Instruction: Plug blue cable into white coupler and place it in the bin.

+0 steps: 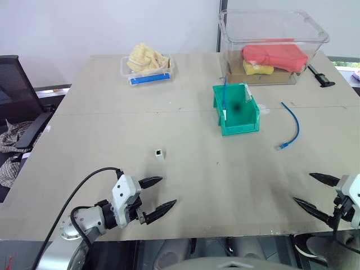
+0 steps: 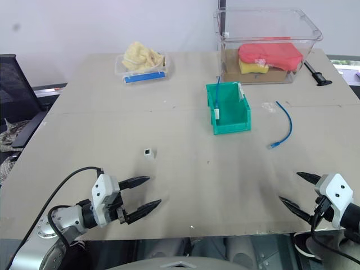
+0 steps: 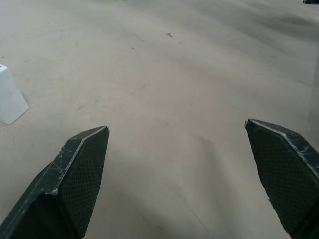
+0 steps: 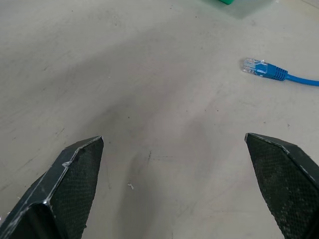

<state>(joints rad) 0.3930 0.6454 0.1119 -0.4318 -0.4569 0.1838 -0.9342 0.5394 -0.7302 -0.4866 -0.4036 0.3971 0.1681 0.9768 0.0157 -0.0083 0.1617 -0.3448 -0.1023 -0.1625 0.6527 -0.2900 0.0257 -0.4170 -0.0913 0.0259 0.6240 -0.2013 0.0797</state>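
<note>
The blue cable [image 1: 292, 125] lies curved on the table to the right of the teal bin [image 1: 236, 109]; its clear plug end [image 4: 253, 66] shows in the right wrist view. The small white coupler [image 1: 160, 153] sits left of centre, its edge [image 3: 10, 99] visible in the left wrist view. Near the table's front left, my left gripper [image 1: 163, 192] is open and empty, just short of the coupler. My right gripper [image 1: 308, 189] is open and empty at the front right, some way short of the cable's plug.
At the back right stands a large clear tub [image 1: 273, 48] holding red and yellow items. A small clear tray [image 1: 147, 68] with a blue strip and yellow cloth is at the back left. A black tool [image 1: 320, 76] lies beside the tub. A black chair [image 1: 17, 90] stands left of the table.
</note>
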